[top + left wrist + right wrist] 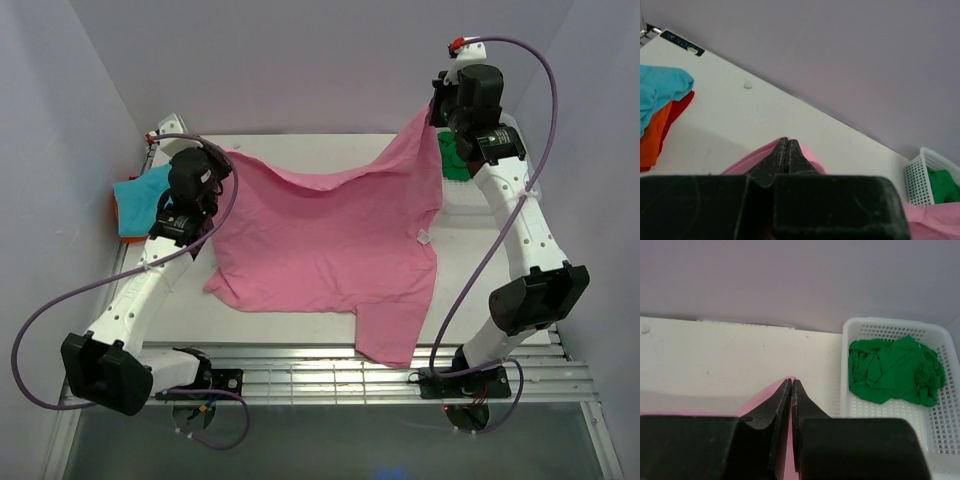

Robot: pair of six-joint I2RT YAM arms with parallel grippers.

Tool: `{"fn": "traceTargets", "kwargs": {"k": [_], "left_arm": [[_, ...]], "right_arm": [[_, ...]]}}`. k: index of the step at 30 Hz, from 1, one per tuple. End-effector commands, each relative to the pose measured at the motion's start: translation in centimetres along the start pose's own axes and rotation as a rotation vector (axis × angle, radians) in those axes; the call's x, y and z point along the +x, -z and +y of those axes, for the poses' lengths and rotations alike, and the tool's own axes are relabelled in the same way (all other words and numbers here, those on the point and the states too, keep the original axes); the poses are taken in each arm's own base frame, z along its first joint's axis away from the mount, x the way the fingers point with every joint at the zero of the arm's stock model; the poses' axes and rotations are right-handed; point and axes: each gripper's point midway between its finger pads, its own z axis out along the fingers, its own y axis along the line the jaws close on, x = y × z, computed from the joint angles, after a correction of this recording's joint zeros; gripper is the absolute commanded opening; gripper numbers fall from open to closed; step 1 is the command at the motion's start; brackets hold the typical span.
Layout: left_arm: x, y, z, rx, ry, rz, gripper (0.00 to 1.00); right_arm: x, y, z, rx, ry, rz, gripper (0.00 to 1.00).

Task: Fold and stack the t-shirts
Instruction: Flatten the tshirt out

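Left gripper (786,142) and right gripper (791,382) each clamp the pink cotton t-shirt (330,240); far right, a white plastic mesh basket (890,321) holds a green t-shirt (895,370). The black corner sticker (682,44) is unreadable.

Top view high above table (300,150), looking down; wrist views low, close, facing wall (790,275), sharing basket (846,370).

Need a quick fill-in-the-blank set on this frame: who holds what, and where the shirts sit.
1. The left gripper and right gripper are both shut on the ___.
2. The white mesh basket holds only the ___.
3. The teal t-shirt lies on top of the ___.
Missing: pink t-shirt; green t-shirt; orange t-shirt.
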Motion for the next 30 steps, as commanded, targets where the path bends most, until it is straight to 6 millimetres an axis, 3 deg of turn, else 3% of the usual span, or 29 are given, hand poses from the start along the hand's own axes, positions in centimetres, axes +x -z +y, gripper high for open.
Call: {"fn": "traceTargets", "kwargs": {"k": [1, 7, 17, 22, 23, 24, 25, 27, 28, 30], "left_arm": [[-2.8, 0.5, -0.8, 0.021, -0.001, -0.057, 0.00], [0.5, 0.3, 0.9, -0.011, -0.021, 0.004, 0.00], [2.8, -1.2, 2.5, -0.090, -0.061, 0.043, 0.00], [6.8, -3.6, 3.7, -0.134, -0.112, 0.127, 0.00], [7.1, -4.1, 3.6, -0.131, -0.117, 0.139, 0.00], [7.7, -4.7, 3.7, -0.139, -0.123, 0.155, 0.00], [9.8, -5.7, 4.5, -0.164, -0.147, 0.206, 0.00], [10.6, -7.1, 4.2, -0.167, -0.155, 0.239, 0.00], [12.6, -8.0, 4.8, -0.187, -0.174, 0.280, 0.00], [12.9, -9.4, 4.4, -0.183, -0.179, 0.287, 0.00]], "right_arm": [[-3.5, 0.9, 0.0, 0.001, -0.007, -0.104, 0.08], [1.1, -1.5, 0.4, -0.012, -0.007, -0.011, 0.08], [5.5, -3.8, 0.0, 0.019, -0.007, 0.074, 0.08], [7.7, -6.3, 0.3, 0.019, -0.004, 0.135, 0.08], [9.1, -7.4, 0.4, 0.017, -0.001, 0.167, 0.08], [8.8, -7.9, 0.5, 0.016, -0.001, 0.167, 0.08], [10.3, -9.0, 0.6, 0.014, 0.002, 0.200, 0.08], [9.7, -10.1, 0.7, 0.014, 0.003, 0.195, 0.08], [11.2, -11.1, 0.8, 0.014, 0.006, 0.229, 0.08], [11.5, -12.1, 0.8, 0.015, 0.011, 0.240, 0.08]]}}
